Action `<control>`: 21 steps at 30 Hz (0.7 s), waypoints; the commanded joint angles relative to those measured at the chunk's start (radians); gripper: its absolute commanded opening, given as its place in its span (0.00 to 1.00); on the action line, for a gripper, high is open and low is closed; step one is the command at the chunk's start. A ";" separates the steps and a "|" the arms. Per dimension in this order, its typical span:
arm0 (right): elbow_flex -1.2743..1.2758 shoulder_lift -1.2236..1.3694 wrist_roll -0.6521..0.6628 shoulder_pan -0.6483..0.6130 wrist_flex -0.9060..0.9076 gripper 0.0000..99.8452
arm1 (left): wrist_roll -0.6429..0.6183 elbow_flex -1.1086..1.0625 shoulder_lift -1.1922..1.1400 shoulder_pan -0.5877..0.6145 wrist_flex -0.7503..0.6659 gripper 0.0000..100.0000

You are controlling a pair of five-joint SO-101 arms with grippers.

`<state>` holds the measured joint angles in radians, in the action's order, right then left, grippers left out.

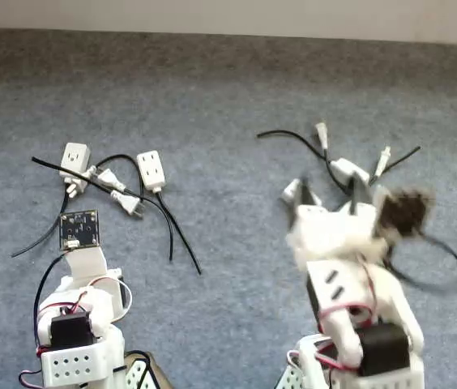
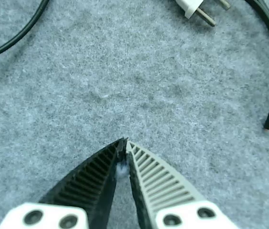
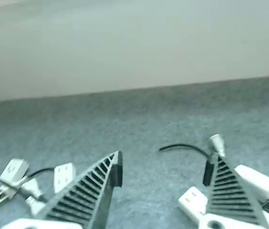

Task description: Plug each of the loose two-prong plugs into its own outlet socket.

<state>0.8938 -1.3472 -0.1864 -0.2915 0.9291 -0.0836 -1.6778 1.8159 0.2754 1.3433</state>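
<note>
Two-prong plugs, loose, none seated by the look of it. Left-group plug (image 1: 127,203): beside left socket block (image 1: 151,170), long axis diagonal, prongs pointing near-right. Right-group plug (image 1: 322,134): far side of the right group, lying near-to-far, prongs far. Right gripper (image 3: 163,169): spread wide, empty, over right socket block (image 3: 194,200). Left gripper (image 2: 123,148): closed on nothing above carpet (image 2: 125,86). Step, as judged: approach. Next: descend, pinch one plug body across its width, aim its prongs at a socket.

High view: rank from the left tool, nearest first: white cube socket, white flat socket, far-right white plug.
1. White plastic cube socket, just ahead of the left tool.
2. White flat socket, ahead and rightward.
3. White two-prong plug, far on the right side.
</note>
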 commanded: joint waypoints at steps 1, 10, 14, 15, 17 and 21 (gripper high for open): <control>-0.182 0.282 -0.025 -0.194 0.024 0.28 | -0.005 -0.015 -0.002 0.008 -0.002 0.01; -0.383 0.825 -0.109 -0.420 -0.151 0.28 | -0.005 -0.015 -0.002 0.008 -0.002 0.01; -0.527 1.078 -0.109 -0.430 -0.171 0.28 | -0.005 -0.015 -0.002 0.008 -0.002 0.01; -0.573 1.142 -0.109 -0.432 -0.171 0.28 | -0.005 -0.015 -0.002 0.008 -0.002 0.01; -0.670 1.265 -0.109 -0.441 -0.170 0.28 | -0.005 -0.015 -0.002 0.008 -0.002 0.01; -0.834 1.465 -0.109 -0.481 -0.168 0.28 | -0.005 -0.015 -0.002 0.008 -0.002 0.01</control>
<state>0.2064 0.0276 -0.2831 -0.7380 0.7787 -0.0836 -1.6778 1.8159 0.2754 1.3433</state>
